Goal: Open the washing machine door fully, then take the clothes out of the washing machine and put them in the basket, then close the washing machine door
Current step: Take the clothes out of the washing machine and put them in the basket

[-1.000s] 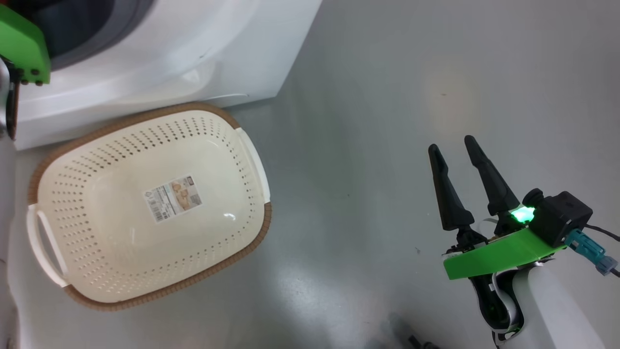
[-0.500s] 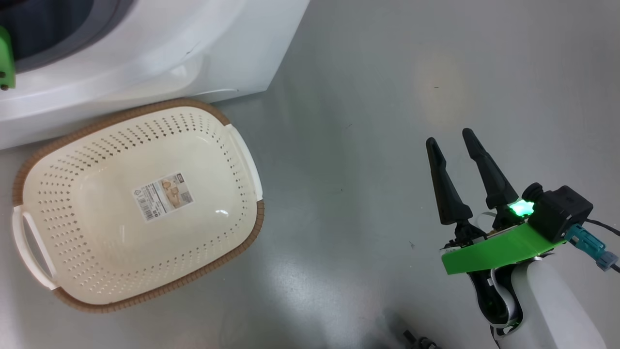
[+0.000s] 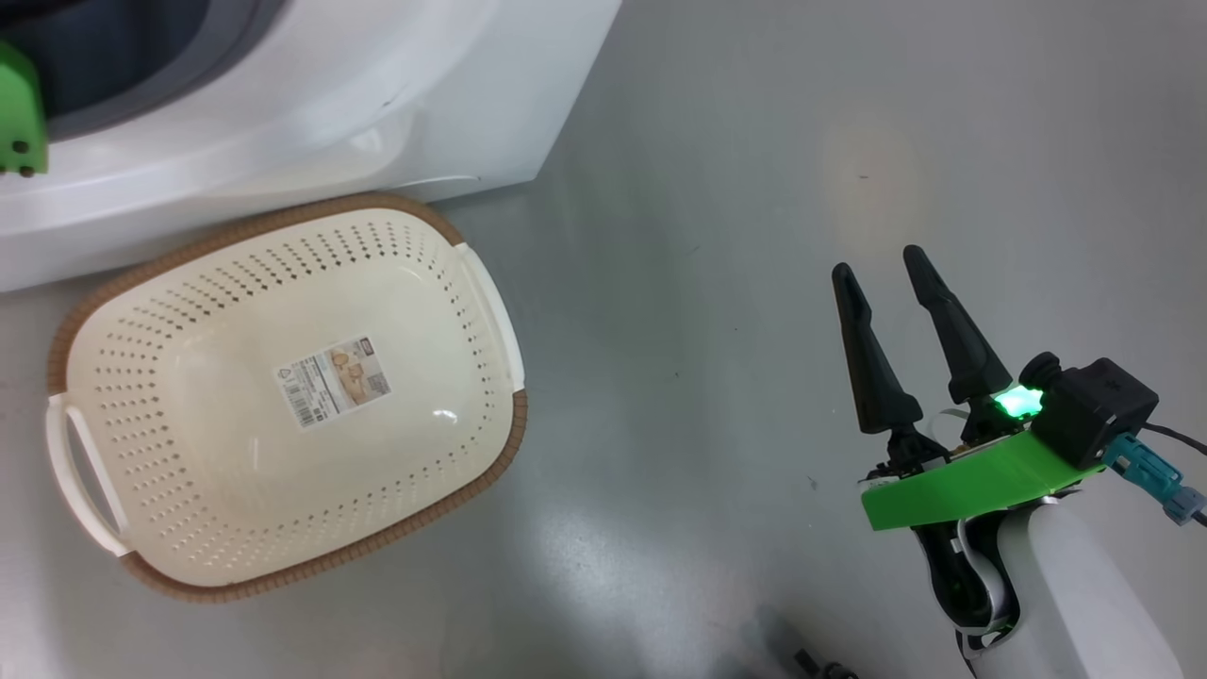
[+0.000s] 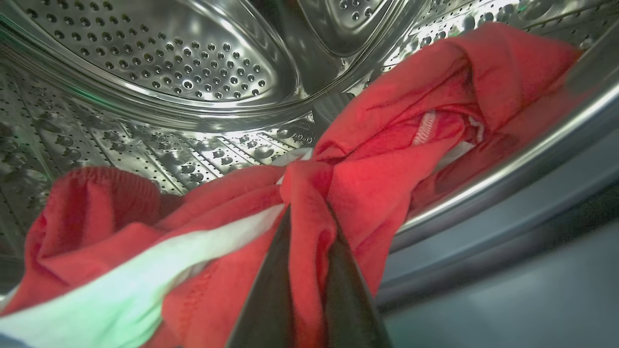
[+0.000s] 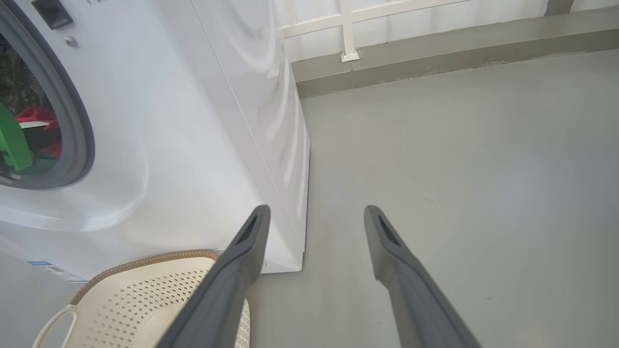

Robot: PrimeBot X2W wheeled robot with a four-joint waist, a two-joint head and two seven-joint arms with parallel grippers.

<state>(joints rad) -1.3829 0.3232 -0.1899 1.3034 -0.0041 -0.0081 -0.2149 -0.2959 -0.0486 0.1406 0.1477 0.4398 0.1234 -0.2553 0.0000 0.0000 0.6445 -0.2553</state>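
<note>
Left wrist view: left gripper inside perforated steel drum, fingers clenched on a fold of bright red white-banded clothes lying there. Head view: its green wrist bracket at big white washing machine opening; cream perforated brown-rimmed basket on grey floor just beside machine; right gripper over floor, well right of basket, fingers released, spread

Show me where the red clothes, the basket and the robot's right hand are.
clothes (image 4: 377,183): left wrist view, middle of the red fold.
basket (image 3: 151,443): head view, its perforated side wall.
right hand (image 3: 877,262): head view, midway between its fingertips.
</note>
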